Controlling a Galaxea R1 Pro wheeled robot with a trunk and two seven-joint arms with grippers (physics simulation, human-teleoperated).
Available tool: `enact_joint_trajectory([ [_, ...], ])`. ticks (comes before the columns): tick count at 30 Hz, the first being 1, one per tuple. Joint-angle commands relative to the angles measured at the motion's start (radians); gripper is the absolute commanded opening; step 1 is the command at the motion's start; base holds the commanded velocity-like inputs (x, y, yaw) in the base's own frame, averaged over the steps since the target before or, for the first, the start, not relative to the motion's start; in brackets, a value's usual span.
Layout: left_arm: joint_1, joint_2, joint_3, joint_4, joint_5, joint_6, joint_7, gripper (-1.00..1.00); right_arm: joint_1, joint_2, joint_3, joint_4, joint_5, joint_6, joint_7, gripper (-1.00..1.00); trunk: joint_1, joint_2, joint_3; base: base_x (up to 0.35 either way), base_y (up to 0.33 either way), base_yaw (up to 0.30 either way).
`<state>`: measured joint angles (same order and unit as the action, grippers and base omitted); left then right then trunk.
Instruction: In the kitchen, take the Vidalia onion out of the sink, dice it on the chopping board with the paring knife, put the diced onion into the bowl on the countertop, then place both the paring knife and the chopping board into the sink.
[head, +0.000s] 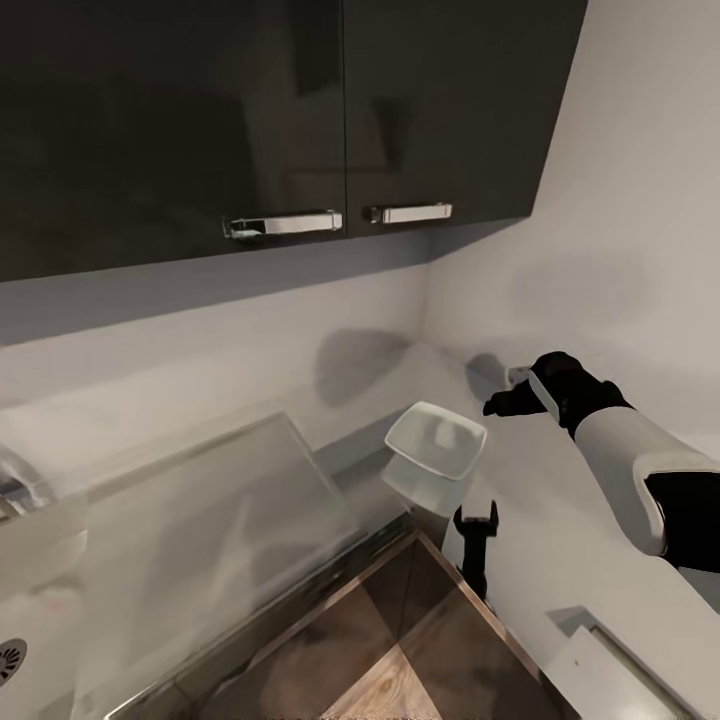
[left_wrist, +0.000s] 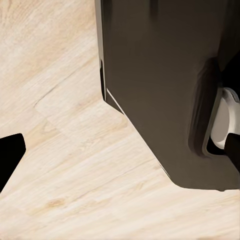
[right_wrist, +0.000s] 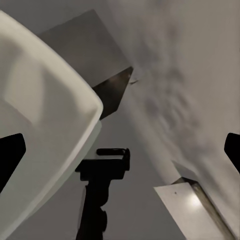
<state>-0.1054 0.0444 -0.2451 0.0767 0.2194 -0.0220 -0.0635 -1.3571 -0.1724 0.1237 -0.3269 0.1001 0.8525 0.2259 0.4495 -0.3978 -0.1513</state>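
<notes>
Head camera looks down over the countertop (head: 230, 520) corner; the right wrist camera, close above, shares the bowl (head: 435, 442).

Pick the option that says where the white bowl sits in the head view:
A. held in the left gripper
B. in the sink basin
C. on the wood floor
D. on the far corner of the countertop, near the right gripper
D: the bowl rests at the countertop corner, with the right gripper hovering beside it, empty.

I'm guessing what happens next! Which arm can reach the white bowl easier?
Right. The right gripper is up beside the bowl, open, at counter height. The left gripper hangs lower, past the countertop's end, facing the floor.
</notes>
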Motion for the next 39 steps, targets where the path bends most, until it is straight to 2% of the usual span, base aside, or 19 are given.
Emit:
enact_joint_trajectory([
  [1,-0.002,0.0,-0.008,0.003,0.011,-0.002,-0.005,1.0,-0.001,-0.001,0.005,-0.001,0.01,0.004,0.01,1.0,0.001,-0.002,-0.004,0.0,0.0,0.0],
  [26,-0.002,-0.001,-0.008,0.003,0.011,-0.002,-0.006,1.0,-0.001,-0.001,0.005,-0.002,0.007,0.003,0.018,1.0,0.001,-0.002,-0.044,0.0,0.0,0.0],
  [34,-0.001,-0.011,-0.008,0.003,0.01,-0.001,-0.007,1.0,-0.001,0.001,0.005,0.006,0.006,0.0,0.052,1.0,0.001,-0.002,-0.056,0.0,0.0,0.0],
  [39,-0.002,-0.013,-0.008,0.003,0.01,-0.001,-0.007,1.0,-0.001,0.0,0.005,0.059,0.005,-0.073,0.055,1.0,0.001,-0.002,-0.064,0.0,0.0,0.0],
])
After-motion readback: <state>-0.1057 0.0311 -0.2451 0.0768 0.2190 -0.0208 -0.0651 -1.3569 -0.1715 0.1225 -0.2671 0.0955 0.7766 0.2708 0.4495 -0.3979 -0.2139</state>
